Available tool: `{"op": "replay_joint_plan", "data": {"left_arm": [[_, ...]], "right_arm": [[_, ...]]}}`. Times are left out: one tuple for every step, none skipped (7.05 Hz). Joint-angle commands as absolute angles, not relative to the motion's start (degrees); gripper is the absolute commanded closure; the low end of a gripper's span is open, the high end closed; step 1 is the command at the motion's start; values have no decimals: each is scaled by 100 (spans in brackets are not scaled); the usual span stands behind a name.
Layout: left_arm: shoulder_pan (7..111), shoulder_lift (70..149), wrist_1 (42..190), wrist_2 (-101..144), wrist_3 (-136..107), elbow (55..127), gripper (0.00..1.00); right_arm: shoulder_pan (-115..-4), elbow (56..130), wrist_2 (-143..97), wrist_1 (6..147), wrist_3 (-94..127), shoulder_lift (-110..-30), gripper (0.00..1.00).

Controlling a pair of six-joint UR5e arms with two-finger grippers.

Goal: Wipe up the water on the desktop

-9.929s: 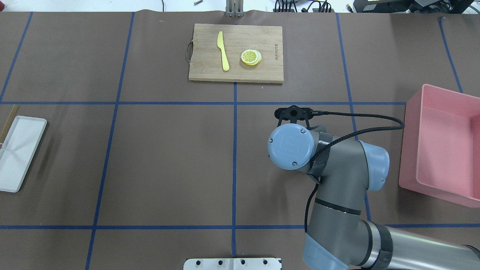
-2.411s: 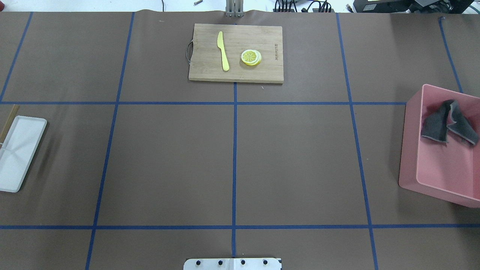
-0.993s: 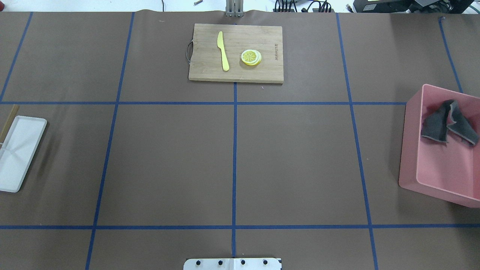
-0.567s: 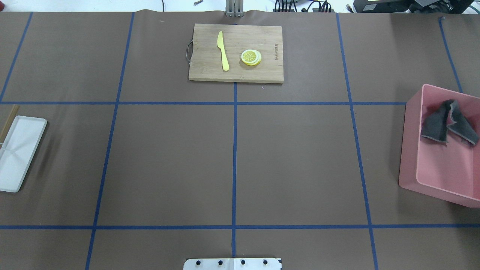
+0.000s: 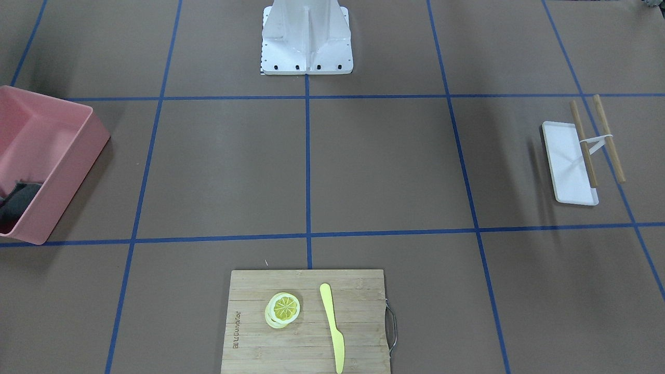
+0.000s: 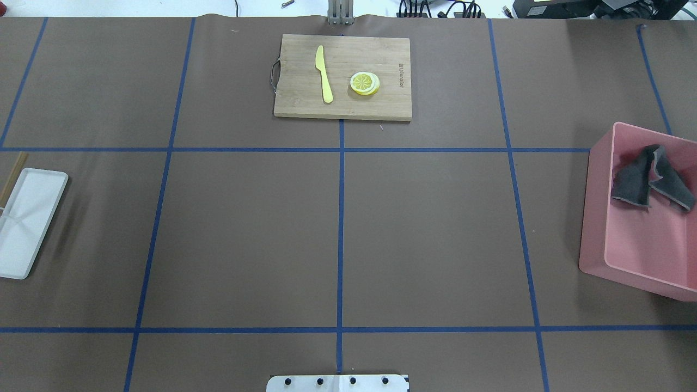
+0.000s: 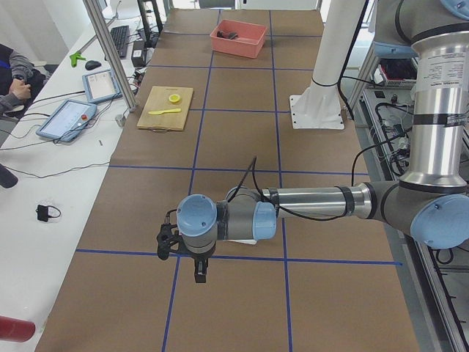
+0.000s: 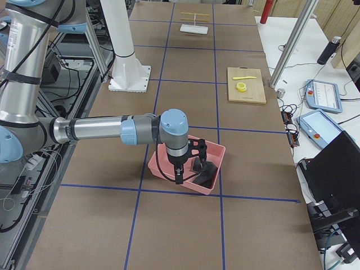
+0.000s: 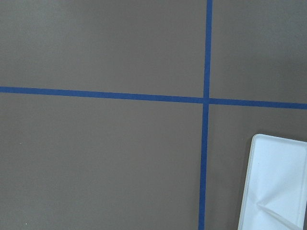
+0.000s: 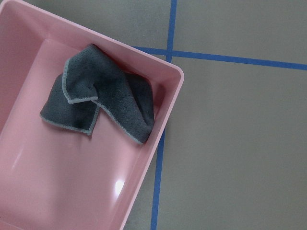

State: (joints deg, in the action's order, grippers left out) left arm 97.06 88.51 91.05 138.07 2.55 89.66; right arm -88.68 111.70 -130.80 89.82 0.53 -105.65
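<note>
The brown desktop with blue tape lines shows no water that I can make out. A crumpled grey cloth lies in the pink bin at the right edge; it also shows in the right wrist view. My right gripper shows only in the exterior right view, hanging just above the bin; I cannot tell whether it is open. My left gripper shows only in the exterior left view, above the desktop beside the white tray; I cannot tell its state. Neither wrist view shows fingers.
A bamboo cutting board with a yellow knife and lemon slices lies at the far middle. A white tray with two wooden sticks sits at the left edge. The robot's base plate is at the near edge.
About ten seconds ago my right arm was over the desktop's middle and the bin was empty. Now the arm is out of the overhead view and the cloth lies in the bin. Nothing is moving now.
</note>
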Motion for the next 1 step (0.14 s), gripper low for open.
{"op": "replay_joint_plan", "data": {"left_arm": [[9703,8851,9105,13808,255,8965,2]], "right_arm": [[-8868,11162,-13087,8991,53,-10564,0]]}}
